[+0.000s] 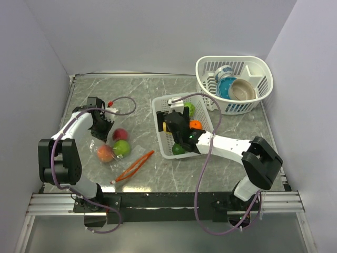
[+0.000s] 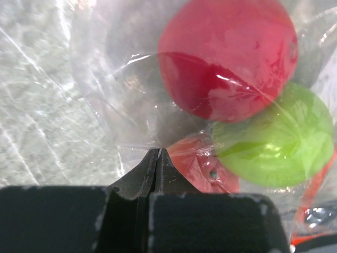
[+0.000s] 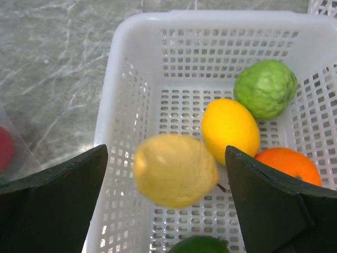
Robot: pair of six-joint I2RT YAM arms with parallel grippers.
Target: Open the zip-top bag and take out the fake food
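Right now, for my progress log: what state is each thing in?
Left gripper: shut on the clear plastic zip-top bag.
Right gripper: open, pale yellow round fruit loose between its fingers.
Zip-top bag: orange-red zip strip looks parted; red fruit, green fruit and peach fruit inside.
White slotted plastic basket: holds bumpy green fruit, yellow fruit and orange fruit.

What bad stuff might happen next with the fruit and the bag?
1. The yellow fruit is loose and blurry between the fingers of the open right pincer, over the basket. It may bounce off the fruits in there and hop out.
2. The left pincer pinches just a thin fold of the bag. The plastic might slip free, with the red fruit and green fruit left inside.
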